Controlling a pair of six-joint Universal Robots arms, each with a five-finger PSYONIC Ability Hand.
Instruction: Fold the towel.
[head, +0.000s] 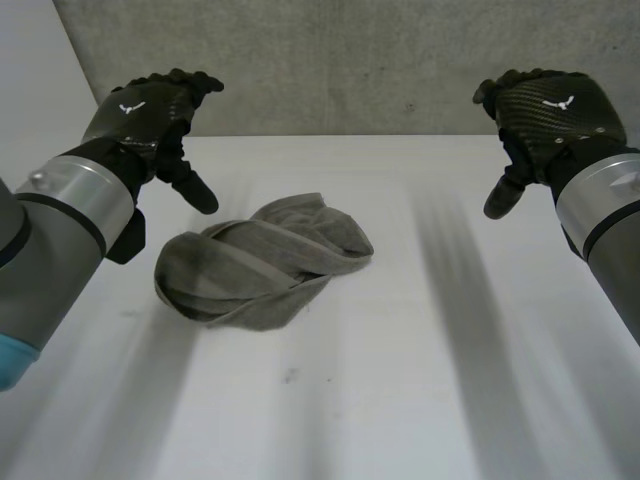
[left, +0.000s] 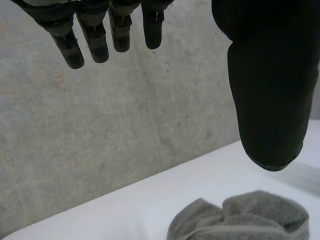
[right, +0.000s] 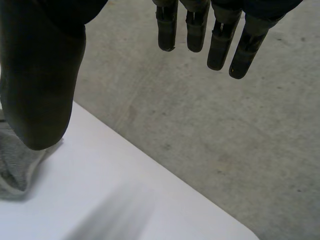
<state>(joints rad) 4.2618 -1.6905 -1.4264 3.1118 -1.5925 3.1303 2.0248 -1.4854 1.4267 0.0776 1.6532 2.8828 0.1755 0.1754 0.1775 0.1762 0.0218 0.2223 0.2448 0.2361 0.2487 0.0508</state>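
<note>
While clear of the towel (head: 262, 262), left hand (head: 140, 112), right hand (head: 552, 112) open.

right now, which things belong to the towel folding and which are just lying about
For the job: towel, crumpled in a heap; left hand, open; right hand, open.
Just there: white table; grey wall.

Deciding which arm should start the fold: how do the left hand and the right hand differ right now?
Distance: the left hand hangs close beside the crumpled towel; the right hand hangs well apart from it.
Thumb: the left hand's points toward the towel, the right hand's toward bare table.
Both are open, and neither touches the towel.
</note>
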